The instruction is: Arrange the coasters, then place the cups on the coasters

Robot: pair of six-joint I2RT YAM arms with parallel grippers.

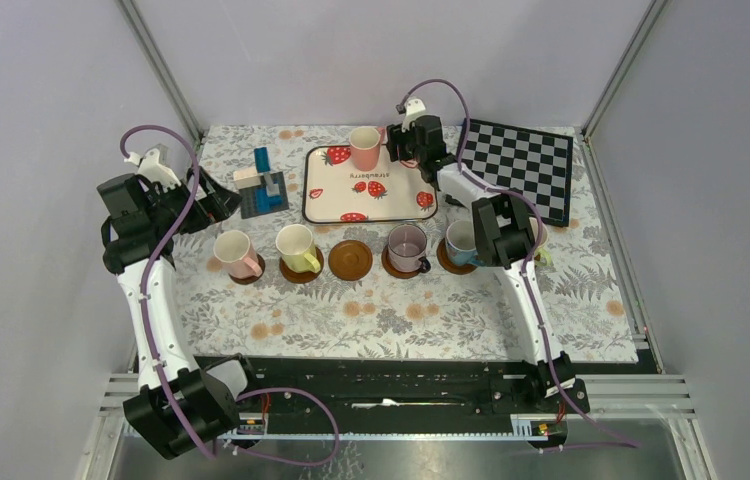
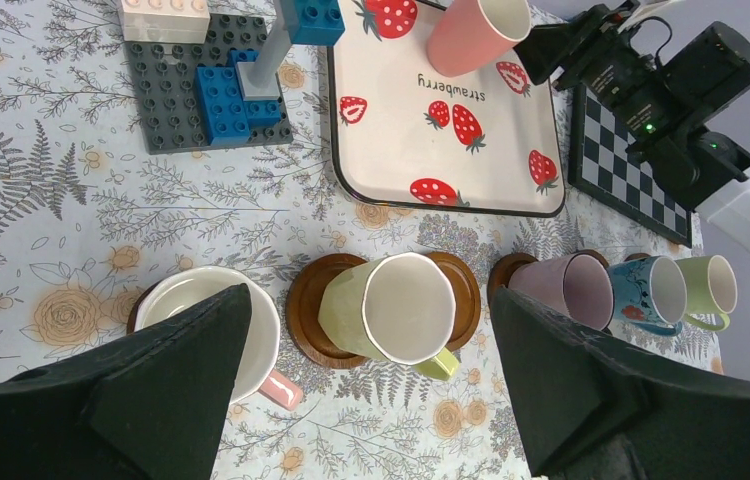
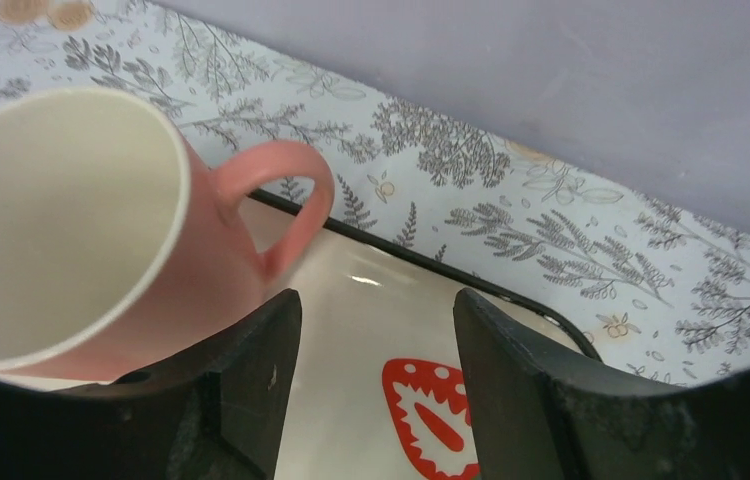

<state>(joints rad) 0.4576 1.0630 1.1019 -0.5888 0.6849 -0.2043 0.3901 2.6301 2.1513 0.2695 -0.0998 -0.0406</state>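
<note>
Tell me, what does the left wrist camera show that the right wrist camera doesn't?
Only the left wrist view shows five more cups in a row, such as the yellow-green cup on a brown coaster, plus the toy brick plate and the chessboard. Only the right wrist view shows the pink cup up close, with its curved handle and white inside, just beyond the right gripper and its parted fingers. Both show the pink cup standing on the strawberry tray and the leafy tablecloth.

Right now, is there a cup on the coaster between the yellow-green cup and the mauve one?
No, in the top view that coaster lies bare between the yellow-green cup and the mauve cup.
</note>
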